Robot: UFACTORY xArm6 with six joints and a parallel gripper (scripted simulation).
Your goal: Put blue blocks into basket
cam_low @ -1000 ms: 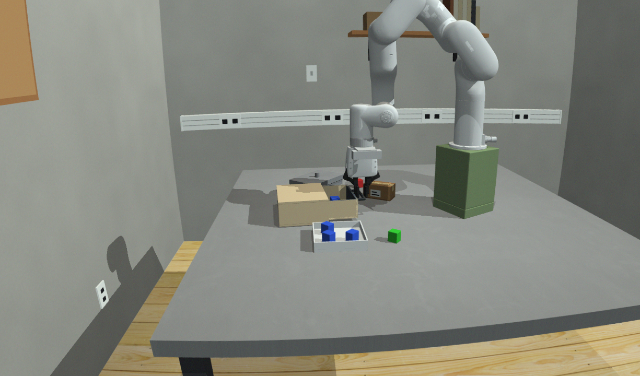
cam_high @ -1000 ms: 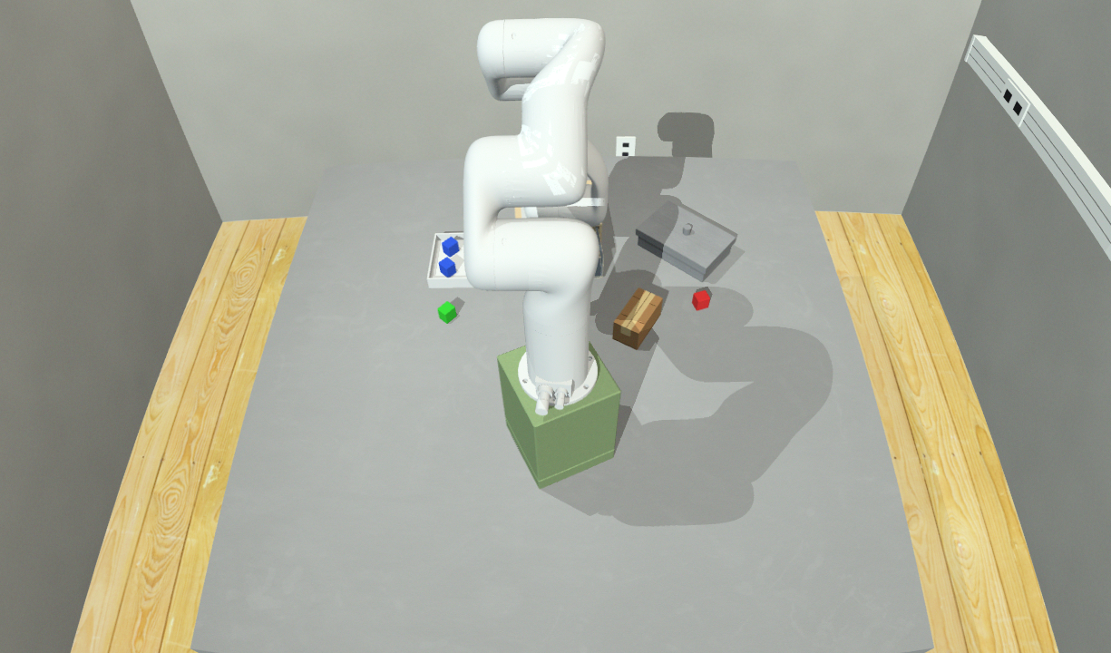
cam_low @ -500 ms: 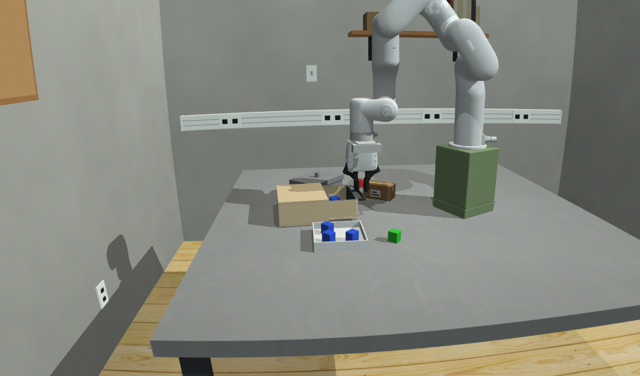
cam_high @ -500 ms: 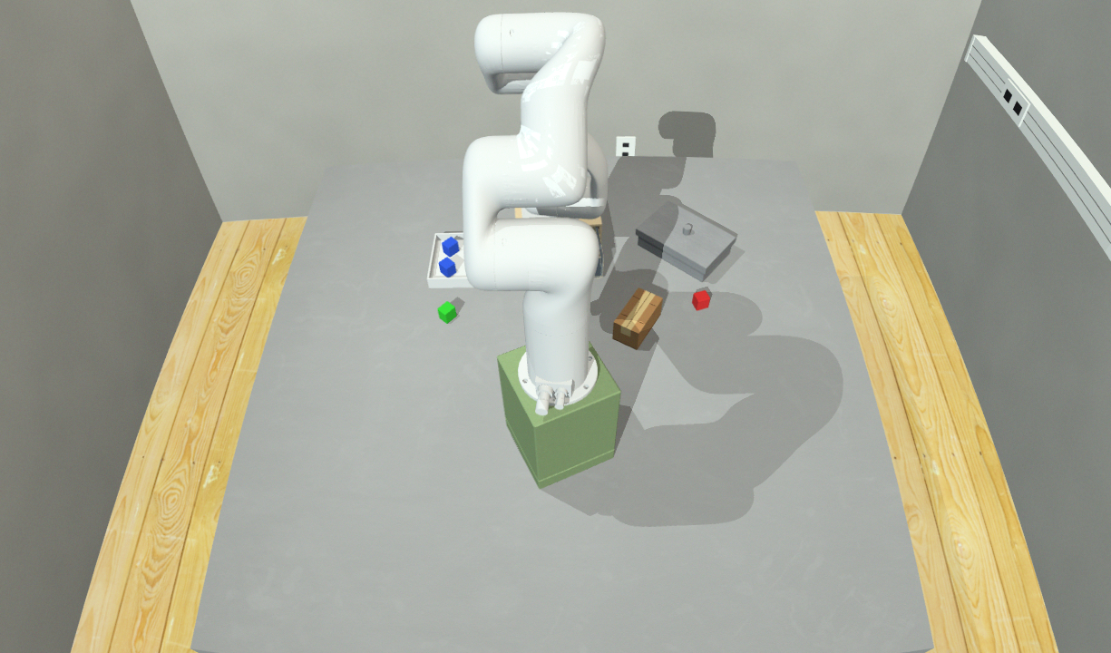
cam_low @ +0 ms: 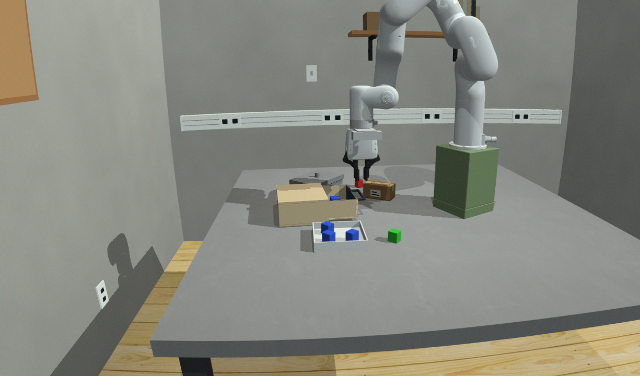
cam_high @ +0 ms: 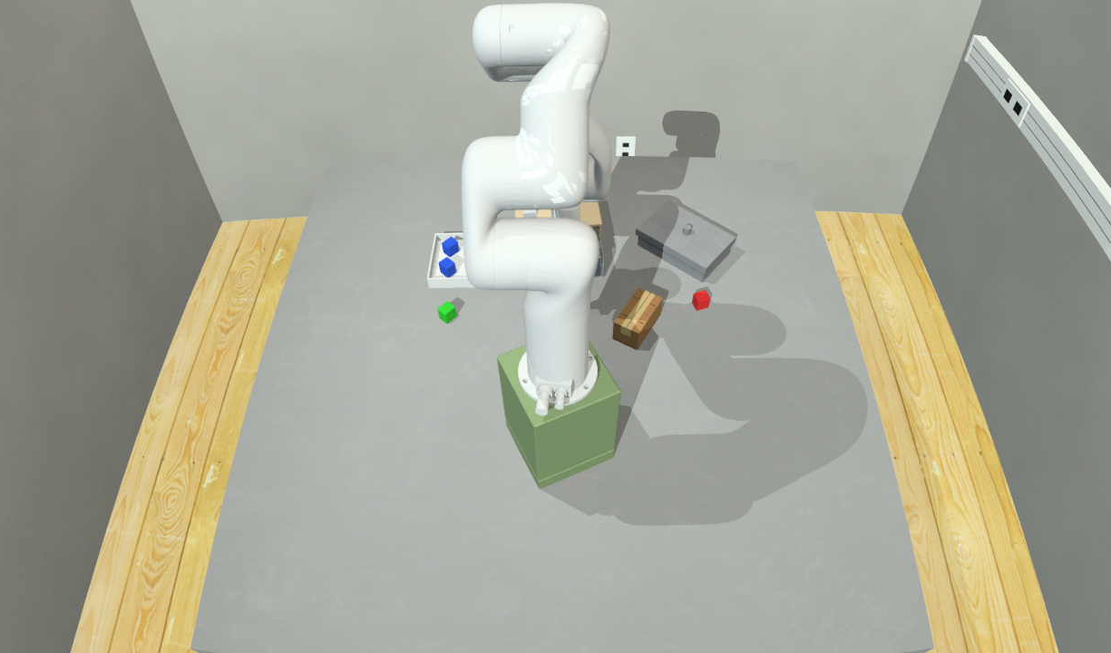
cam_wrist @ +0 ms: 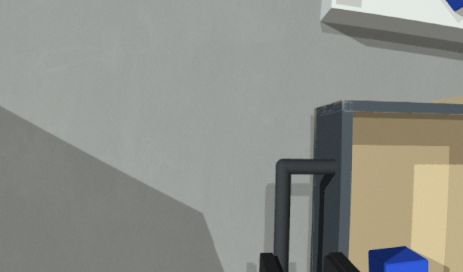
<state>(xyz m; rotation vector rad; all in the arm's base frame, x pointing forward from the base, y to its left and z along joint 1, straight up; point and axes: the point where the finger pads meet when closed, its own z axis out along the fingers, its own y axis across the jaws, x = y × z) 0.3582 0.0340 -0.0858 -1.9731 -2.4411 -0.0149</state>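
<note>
My gripper is partly open and empty, above the dark handle of the drawer. The drawer of the light wooden cabinet stands open, with a blue block inside. The white basket holds three blue blocks; the arm hides part of it in the top view. The metal box has its knobbed lid on. Its inside is hidden.
A green block lies near the basket. A red block lies near the metal box. A taped brown carton stands between the drawer and the green robot base.
</note>
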